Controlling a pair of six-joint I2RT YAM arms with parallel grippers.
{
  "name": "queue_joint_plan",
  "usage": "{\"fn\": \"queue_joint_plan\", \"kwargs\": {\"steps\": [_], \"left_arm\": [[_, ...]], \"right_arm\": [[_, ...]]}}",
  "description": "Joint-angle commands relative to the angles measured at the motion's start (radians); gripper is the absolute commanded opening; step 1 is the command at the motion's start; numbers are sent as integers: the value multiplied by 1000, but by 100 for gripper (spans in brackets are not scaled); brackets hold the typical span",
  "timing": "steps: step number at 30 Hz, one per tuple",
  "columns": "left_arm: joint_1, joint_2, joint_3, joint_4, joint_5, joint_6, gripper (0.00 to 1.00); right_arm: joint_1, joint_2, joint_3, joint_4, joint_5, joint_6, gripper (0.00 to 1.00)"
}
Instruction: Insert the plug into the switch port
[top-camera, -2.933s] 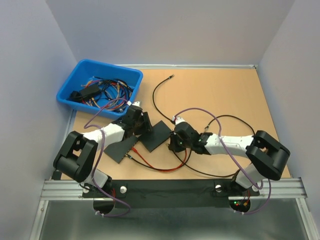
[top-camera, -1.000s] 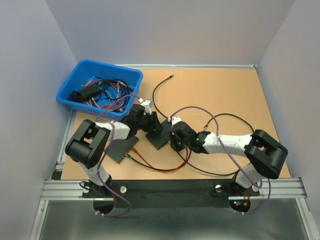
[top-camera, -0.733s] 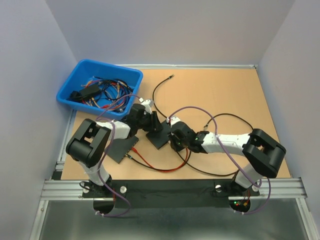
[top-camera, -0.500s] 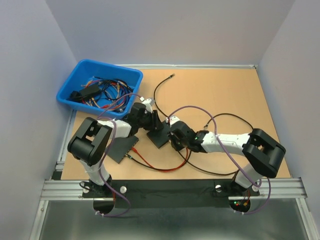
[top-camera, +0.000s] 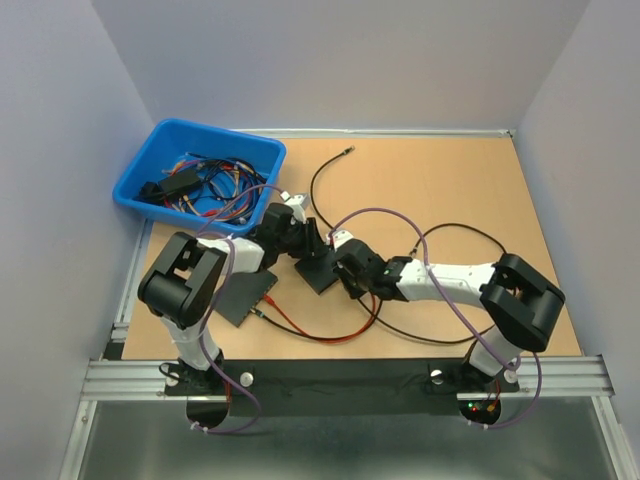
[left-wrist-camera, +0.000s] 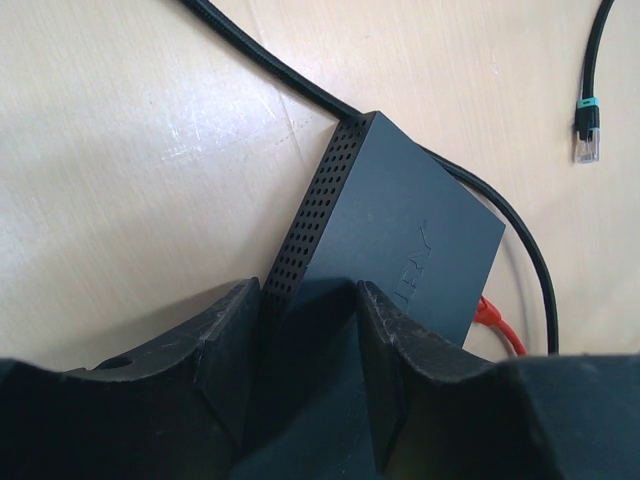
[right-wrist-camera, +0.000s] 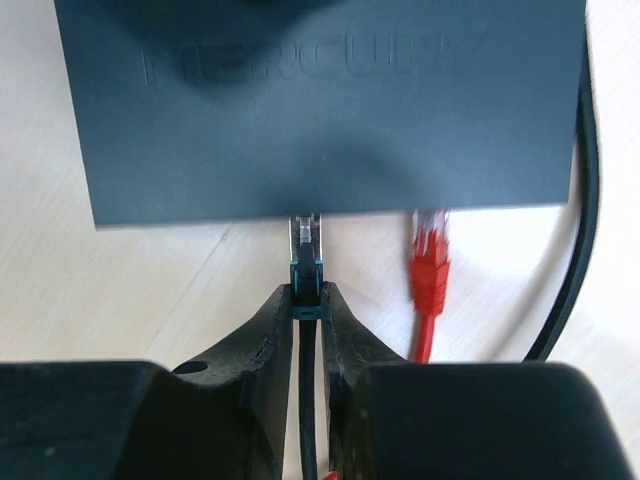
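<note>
step: plug (right-wrist-camera: 306, 240) tip at switch (right-wrist-camera: 320, 100) port
right gripper (right-wrist-camera: 307, 300): pinches plug
left gripper (left-wrist-camera: 310, 320): clamps switch
next: push straight in

Matte charcoal switch (right-wrist-camera: 320, 110), one side wall perforated with a regular dot grid, its top bearing tone-on-tone embossed lettering. Clear plug (right-wrist-camera: 306, 235) with a teal-banded black boot, and a red plug (right-wrist-camera: 430, 265); black right fingers (right-wrist-camera: 265, 338). Pale tan bench (top-camera: 430, 180); bright blue bin (top-camera: 128, 183) with multicoloured cables (top-camera: 215, 185).
</note>
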Motion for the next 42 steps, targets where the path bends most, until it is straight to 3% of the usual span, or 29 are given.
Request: {"fn": "queue_joint_plan", "kwargs": {"steps": [1, 11, 20, 34, 42], "left_arm": [[-30, 72, -25, -192, 26, 31, 52], [-32, 95, -15, -194, 51, 40, 52], [-35, 115, -8, -194, 75, 48, 52], [-33, 130, -7, -192, 83, 45, 52], [-33, 92, -24, -207, 23, 11, 52]], "right_arm": [[-5, 18, 64, 183, 89, -55, 0], [-5, 21, -17, 337, 105, -93, 0], [-5, 125, 20, 377, 83, -79, 1], [-7, 148, 76, 380, 108, -93, 0], [-22, 183, 95, 381, 155, -111, 1]]}}
